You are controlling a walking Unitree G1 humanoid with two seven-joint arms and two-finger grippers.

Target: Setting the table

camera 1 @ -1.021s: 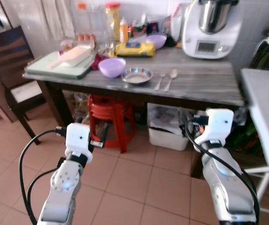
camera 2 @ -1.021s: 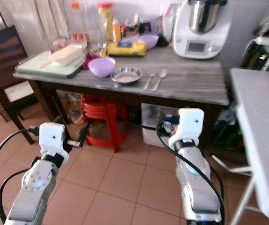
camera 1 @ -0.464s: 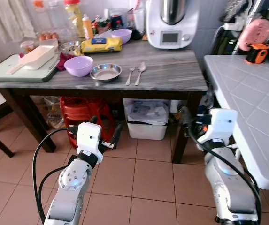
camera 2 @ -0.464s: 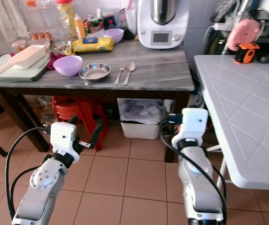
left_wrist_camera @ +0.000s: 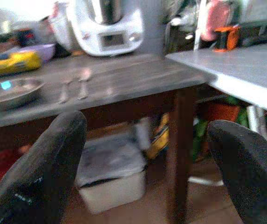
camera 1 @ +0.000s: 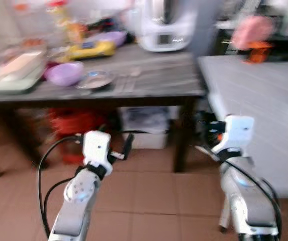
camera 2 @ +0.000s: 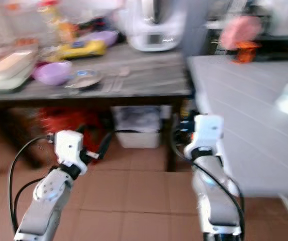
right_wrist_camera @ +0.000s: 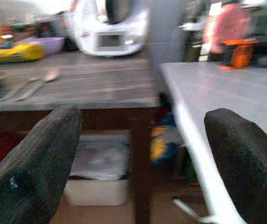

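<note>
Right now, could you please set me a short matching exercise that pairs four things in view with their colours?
Things:
1. bowl on the wooden table
2. packet near the back of that table
3. kitchen machine
4. stool under the table

Colours:
a. red
b. white
c. purple
d. yellow

Pairs: 1-c, 2-d, 3-b, 4-a

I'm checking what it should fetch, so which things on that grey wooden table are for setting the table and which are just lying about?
For the job: purple bowl; steel bowl; fork; spoon.

Lying about: white kitchen machine; yellow packet; tray; bottles at the back, too blurred to name.
</note>
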